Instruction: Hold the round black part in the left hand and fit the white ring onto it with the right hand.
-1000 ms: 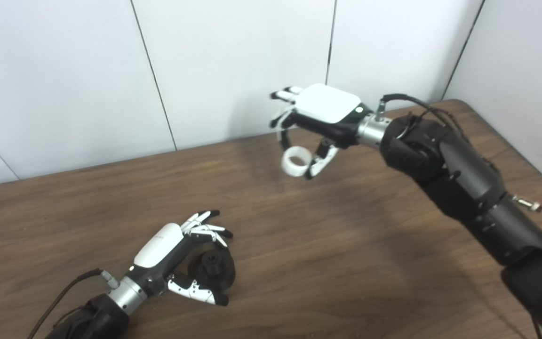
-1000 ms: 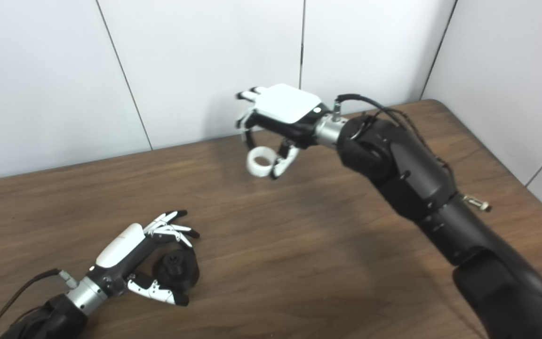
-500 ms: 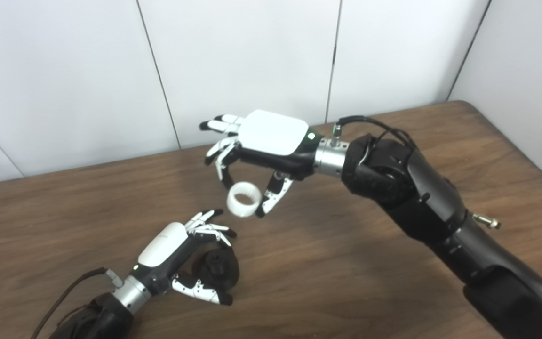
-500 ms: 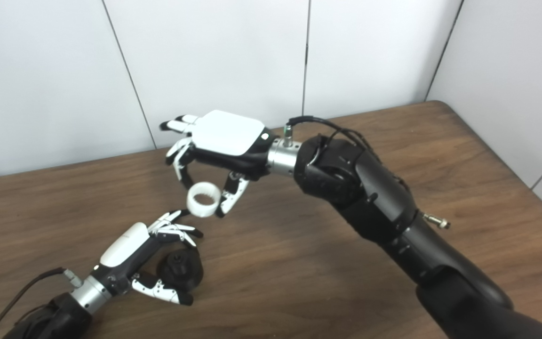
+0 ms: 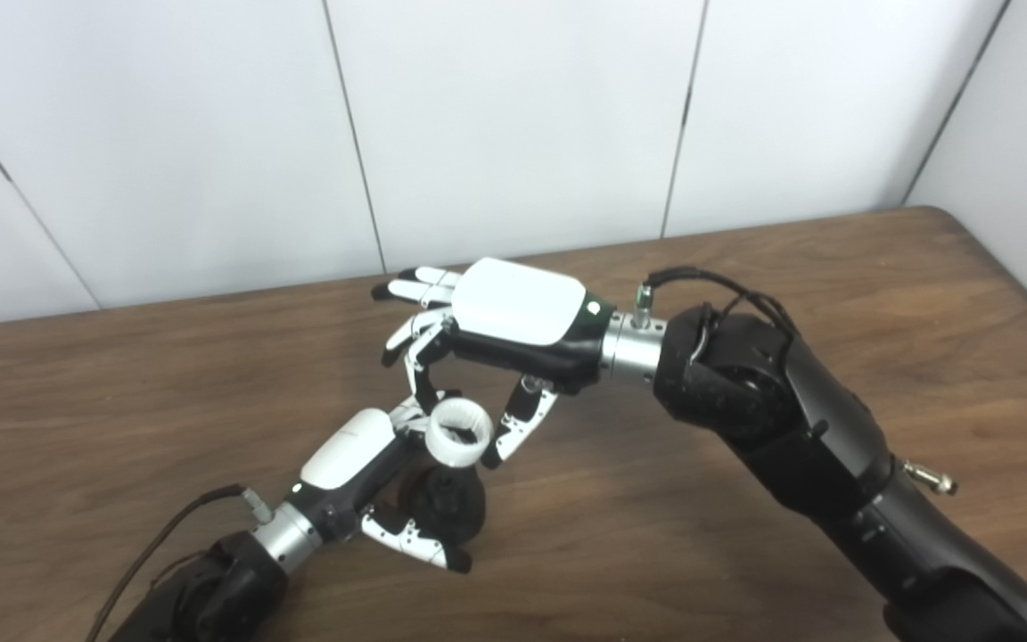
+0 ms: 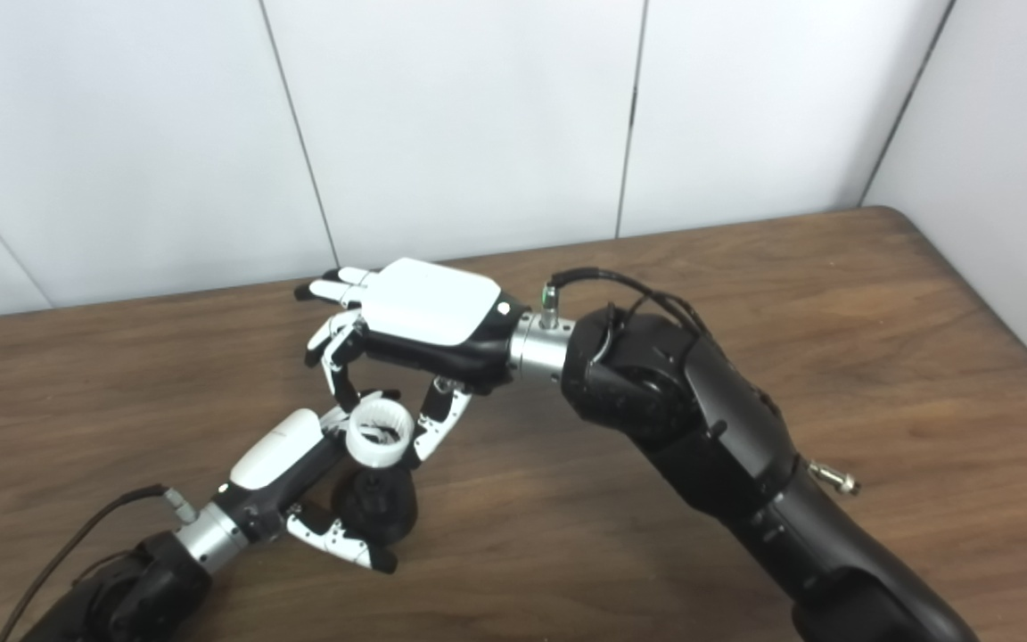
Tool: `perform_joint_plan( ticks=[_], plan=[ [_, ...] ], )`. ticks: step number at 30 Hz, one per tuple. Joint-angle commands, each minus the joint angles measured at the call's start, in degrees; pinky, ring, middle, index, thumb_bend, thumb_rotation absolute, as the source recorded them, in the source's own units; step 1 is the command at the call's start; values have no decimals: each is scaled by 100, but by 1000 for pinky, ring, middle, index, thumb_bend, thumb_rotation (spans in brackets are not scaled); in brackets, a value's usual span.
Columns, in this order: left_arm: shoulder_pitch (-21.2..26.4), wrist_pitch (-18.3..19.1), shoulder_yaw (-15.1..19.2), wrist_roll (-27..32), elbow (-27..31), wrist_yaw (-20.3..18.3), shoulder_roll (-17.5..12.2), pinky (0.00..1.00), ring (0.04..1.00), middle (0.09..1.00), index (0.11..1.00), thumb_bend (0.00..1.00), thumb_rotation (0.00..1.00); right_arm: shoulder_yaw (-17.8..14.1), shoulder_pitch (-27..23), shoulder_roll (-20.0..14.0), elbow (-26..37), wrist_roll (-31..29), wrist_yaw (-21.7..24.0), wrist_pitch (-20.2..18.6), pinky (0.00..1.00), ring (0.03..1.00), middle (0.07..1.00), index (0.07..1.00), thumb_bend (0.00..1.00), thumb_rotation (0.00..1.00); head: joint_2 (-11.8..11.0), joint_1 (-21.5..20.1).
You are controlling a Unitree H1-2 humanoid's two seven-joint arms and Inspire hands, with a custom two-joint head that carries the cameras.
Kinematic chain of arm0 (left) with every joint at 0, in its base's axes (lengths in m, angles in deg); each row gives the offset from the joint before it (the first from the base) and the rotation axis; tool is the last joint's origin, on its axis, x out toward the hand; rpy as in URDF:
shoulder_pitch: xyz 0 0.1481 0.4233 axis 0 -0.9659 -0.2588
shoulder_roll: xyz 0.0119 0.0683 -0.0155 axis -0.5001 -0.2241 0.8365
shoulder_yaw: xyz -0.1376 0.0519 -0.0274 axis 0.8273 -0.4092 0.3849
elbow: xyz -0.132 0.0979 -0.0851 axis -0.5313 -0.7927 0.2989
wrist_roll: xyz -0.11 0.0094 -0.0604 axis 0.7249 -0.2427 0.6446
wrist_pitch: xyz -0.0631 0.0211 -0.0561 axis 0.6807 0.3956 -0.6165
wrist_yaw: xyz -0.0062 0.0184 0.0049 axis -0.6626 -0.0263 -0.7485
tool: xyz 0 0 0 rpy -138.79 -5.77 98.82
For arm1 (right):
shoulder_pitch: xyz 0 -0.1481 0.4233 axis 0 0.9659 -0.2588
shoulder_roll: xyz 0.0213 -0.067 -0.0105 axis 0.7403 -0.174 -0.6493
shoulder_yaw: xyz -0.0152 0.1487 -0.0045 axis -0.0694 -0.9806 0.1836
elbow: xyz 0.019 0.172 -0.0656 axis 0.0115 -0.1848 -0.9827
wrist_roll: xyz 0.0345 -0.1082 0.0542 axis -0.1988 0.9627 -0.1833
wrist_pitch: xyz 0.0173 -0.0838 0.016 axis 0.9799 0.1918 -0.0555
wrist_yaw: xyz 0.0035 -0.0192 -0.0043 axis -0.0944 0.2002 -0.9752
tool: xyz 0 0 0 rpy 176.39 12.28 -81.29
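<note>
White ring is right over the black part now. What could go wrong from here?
1. The white ring is pinched only by the right hand's fingertips; it might slip or tilt when pressed down.
2. The left hand's fingers sit close beside the ring, so the two hands could collide.
3. The round black part looks loosely cradled near the table and may shift under the push.

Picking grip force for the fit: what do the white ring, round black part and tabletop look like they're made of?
White ring: looks like matte plastic, opaque, with no glints; fine ribbing inside.
Round black part: dull black, probably plastic or rubber; too dark to settle.
Table: brown wood grain with a soft sheen, solid or laminate unclear.
</note>
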Motion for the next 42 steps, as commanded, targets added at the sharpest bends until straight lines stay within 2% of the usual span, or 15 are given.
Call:
perform_joint_plan(
  ticks=[1, 13, 21, 35, 42],
  plan=[
    [-142, 117, -92, -245, -3, -378, 47, 1000, 980, 761, 479, 524, 59, -34, -190, 30, 192, -86, -69, 144, 1000, 998, 784, 480, 525, 137, -4, 13],
    [-227, 340, 95, -350, 319, -744, 159, 1000, 966, 769, 481, 524, 60, -4, -14, 99, 50, -169, -142, 368, 1000, 987, 779, 480, 524, 136, 109, 218],
    [-246, 288, 174, -423, 409, -779, 218, 1000, 965, 766, 480, 524, 60, 3, 80, -12, 49, -236, -24, 381, 1000, 998, 784, 481, 524, 135, 189, 303],
    [-269, 187, 295, -404, 410, -832, 238, 1000, 979, 766, 480, 524, 60, -60, 228, -255, 18, -292, -7, 427, 1000, 1000, 791, 480, 524, 135, 190, 280],
    [-284, 172, 317, -412, 455, -859, 206, 1000, 979, 763, 479, 524, 62, -56, 276, -273, -5, -272, -44, 448, 1000, 1000, 793, 481, 524, 135, 196, 283]
  ],
)
